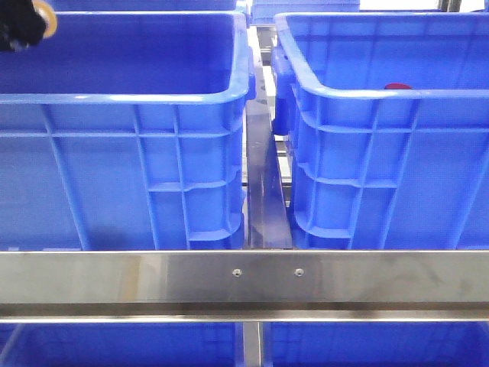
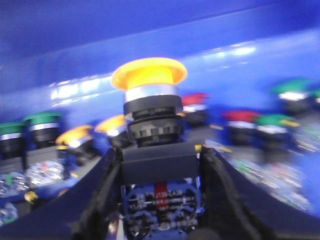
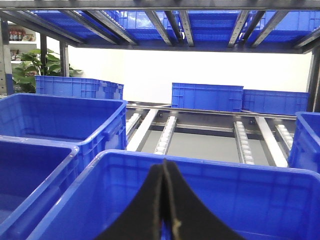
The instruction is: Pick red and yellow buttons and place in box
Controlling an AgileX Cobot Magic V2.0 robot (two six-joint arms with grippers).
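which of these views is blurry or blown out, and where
Left wrist view: the yellow button held in the left end effector is fairly sharp, the buttons behind it smeared soft. Right wrist view: background between the racks is blown out white, crates crisp. Front view: sharp, with glare on the steel rail.

- What carries everything here isn't really a table, we're looking at a metal roller rack [image 3: 200,135], with rows of small white rollers running between steel rails.
- In the front view a brushed steel crossbar [image 1: 244,279] with two screws runs across the front.
- Two big blue crates sit side by side on it: the left crate [image 1: 122,176] and the right crate [image 1: 390,168], apart, with a metal divider rail [image 1: 263,191] showing in the gap between them.
- From the right wrist view we see more blue crates [image 3: 205,97] standing farther back on the same rack, past a bare stretch of rollers.
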